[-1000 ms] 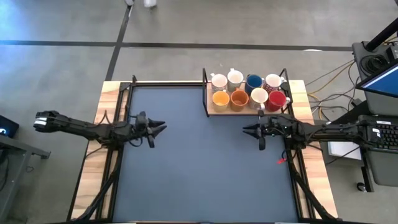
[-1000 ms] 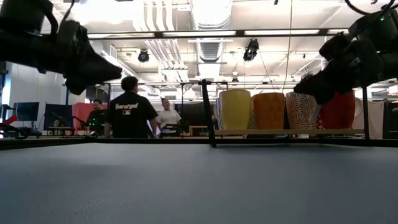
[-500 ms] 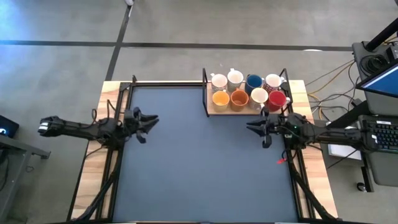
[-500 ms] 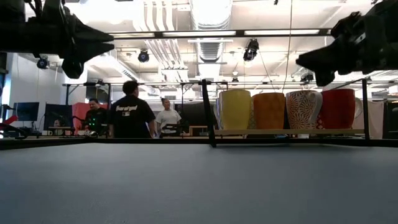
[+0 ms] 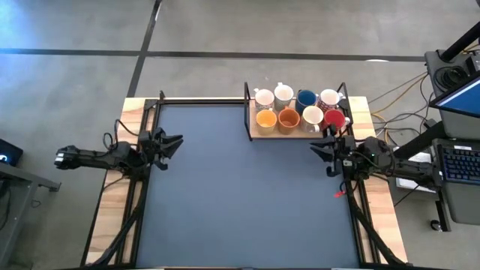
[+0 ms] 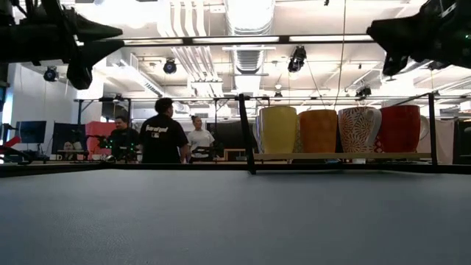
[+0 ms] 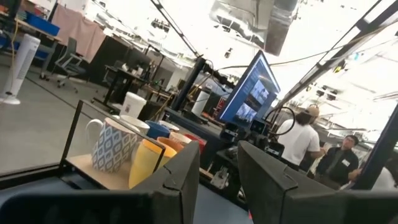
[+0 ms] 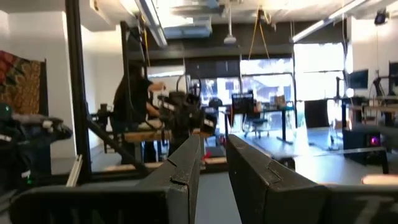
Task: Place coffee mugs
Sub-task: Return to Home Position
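Both arms raised high and level, left pincer hovering at counter 9 o'clock edge, fingers apart, right pincer at 3 o'clock, fingers apart, both pulling further outward than a second ago, eight coffee mugs sitting on shelf at 1 o'clock

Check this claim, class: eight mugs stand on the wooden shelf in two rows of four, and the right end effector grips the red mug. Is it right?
One part is wrong. The right end effector grips nothing: the right wrist view shows it open and empty. The red mug stands free on the shelf; the rest holds.
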Controlling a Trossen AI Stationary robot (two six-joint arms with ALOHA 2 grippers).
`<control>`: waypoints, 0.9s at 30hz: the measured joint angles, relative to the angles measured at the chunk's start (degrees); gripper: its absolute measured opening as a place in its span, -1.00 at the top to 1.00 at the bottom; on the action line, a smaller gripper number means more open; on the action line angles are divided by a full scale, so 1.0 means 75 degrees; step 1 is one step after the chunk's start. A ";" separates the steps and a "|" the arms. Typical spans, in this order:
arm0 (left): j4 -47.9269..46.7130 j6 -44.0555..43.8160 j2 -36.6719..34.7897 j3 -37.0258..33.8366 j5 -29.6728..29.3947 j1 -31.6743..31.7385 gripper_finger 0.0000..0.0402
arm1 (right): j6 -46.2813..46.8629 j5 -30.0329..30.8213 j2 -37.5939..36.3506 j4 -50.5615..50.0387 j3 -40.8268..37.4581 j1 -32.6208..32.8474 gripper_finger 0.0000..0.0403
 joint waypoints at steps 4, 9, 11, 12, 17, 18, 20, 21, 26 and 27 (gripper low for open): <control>-0.0177 0.0001 -0.0403 -0.0189 0.0002 0.0021 0.54 | -0.0007 -0.0001 -0.0277 0.0046 0.0000 0.0000 0.66; -0.0579 0.0003 -0.0624 -0.0191 0.0003 0.0070 0.54 | -0.0008 0.0000 -0.0460 0.0037 -0.0001 0.0000 0.66; -0.0570 0.0001 -0.0695 -0.0191 0.0003 0.0072 0.54 | -0.0004 0.0002 -0.0536 0.0028 -0.0001 0.0000 0.66; -0.0581 0.0002 -0.0725 -0.0191 0.0003 0.0073 0.54 | -0.0012 0.0002 -0.0591 0.0029 -0.0003 0.0000 0.66; -0.0579 0.0000 -0.0780 -0.0194 0.0003 0.0076 0.54 | -0.0013 0.0001 -0.0744 0.0046 -0.0003 0.0000 0.66; -0.0578 0.0002 -0.0780 -0.0194 0.0003 0.0076 0.54 | -0.0010 0.0005 -0.0744 0.0071 -0.0003 0.0000 0.66; -0.0578 0.0002 -0.0771 -0.0194 0.0003 0.0076 0.54 | -0.0003 0.0003 -0.0735 0.0028 -0.0003 0.0000 0.66; -0.0582 0.0003 -0.0773 -0.0194 0.0003 0.0076 0.54 | -0.0003 0.0005 -0.0738 0.0027 -0.0003 0.0000 0.66; -0.0582 0.0003 -0.0727 -0.0185 0.0003 0.0076 0.54 | -0.0006 0.0005 -0.0679 0.0040 -0.0003 0.0000 0.66; -0.0582 0.0003 -0.0704 -0.0178 0.0003 0.0076 0.54 | -0.0010 0.0002 -0.0650 0.0041 -0.0003 0.0000 0.66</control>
